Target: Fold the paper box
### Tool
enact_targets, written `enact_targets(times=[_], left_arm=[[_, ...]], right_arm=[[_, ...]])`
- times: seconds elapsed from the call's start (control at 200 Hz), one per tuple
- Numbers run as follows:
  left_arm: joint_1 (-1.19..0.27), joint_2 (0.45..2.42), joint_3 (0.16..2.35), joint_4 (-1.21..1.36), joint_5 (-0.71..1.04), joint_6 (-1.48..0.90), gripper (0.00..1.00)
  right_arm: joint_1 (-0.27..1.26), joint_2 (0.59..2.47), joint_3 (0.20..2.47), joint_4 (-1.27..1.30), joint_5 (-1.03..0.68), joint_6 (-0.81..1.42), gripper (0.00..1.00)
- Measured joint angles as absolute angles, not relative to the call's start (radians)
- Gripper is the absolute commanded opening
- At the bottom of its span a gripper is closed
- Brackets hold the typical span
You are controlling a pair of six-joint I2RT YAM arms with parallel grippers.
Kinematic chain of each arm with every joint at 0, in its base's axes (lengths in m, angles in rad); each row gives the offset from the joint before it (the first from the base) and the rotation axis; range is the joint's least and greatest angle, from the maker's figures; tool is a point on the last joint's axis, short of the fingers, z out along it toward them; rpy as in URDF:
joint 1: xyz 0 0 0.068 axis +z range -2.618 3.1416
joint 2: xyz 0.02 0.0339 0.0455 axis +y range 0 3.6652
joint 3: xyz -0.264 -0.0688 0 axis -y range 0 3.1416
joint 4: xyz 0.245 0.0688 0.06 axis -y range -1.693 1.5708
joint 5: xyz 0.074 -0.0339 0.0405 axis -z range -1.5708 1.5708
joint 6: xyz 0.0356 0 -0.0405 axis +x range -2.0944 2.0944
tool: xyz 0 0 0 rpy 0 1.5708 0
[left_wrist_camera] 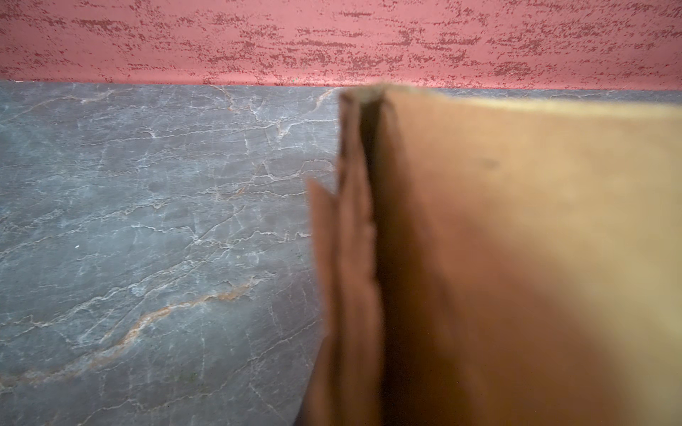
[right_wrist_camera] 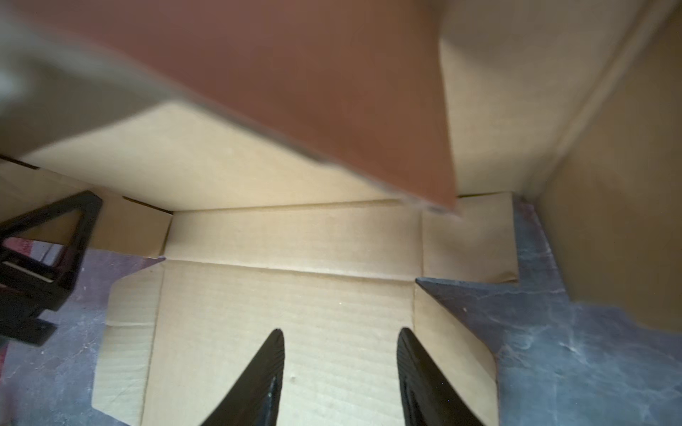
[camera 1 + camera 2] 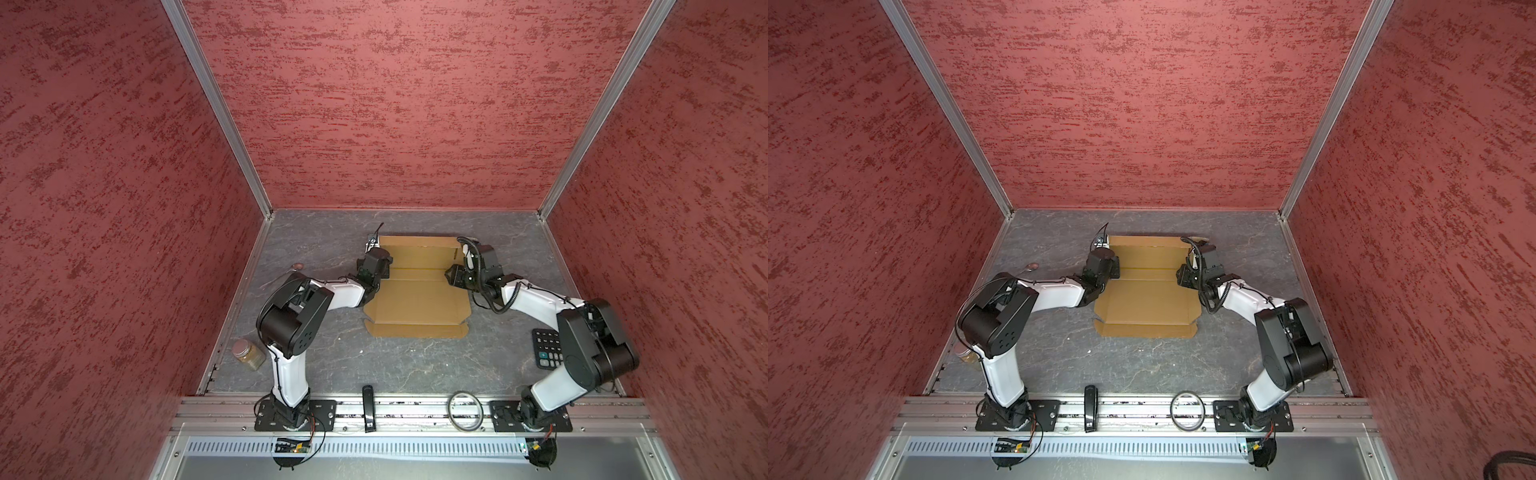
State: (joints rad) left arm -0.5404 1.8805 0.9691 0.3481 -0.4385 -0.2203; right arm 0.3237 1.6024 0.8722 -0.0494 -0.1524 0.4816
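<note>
While the box [image 3: 415,291] lies on the counter [image 3: 332,365] between the two arms: its near part is flat, and its far wall and side walls stand up, so it looks only half made.
Left end effector [image 3: 376,253]: at the box's far left corner, tips pressed together. I cannot tell if a bit of wall is caught in them.
Right end effector [image 2: 340,332]: just inside the box's right side, over the flat floor. Its tips are spread apart with nothing in them.
Left wall [image 1: 354,221]: it looks folded double. I think it could spring open if the left tips move off before it is tucked in.
Right flap [image 2: 313,92]: it leans in over the box and looks loose. If the right tips push it crooked, it may bend in the wrong spot or miss its slot.
Counter: it looks smooth, and nothing pins the box down. A hard push from one side could shove the whole box away from the other arm.
Near flap [image 3: 417,330]: it lies flat at the box's near edge. A low sweep by an arm could crumple it.
Calculator [image 3: 546,349]: near and to the right of the box, beside the right arm's elbow. A wide swing could knock it.
</note>
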Motion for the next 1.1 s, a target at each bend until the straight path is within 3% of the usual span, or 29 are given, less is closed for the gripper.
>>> enact_targets(times=[0.486, 1.102], left_arm=[[-0.539, 1.88, 0.969, 0.35, -0.437, -0.22, 0.05], [-0.538, 1.88, 0.969, 0.35, -0.435, -0.22, 0.05]], right_arm=[[0.228, 1.679, 0.873, -0.003, -0.177, 0.463, 0.53], [0.223, 1.732, 0.897, 0.003, -0.147, 0.435, 0.59]])
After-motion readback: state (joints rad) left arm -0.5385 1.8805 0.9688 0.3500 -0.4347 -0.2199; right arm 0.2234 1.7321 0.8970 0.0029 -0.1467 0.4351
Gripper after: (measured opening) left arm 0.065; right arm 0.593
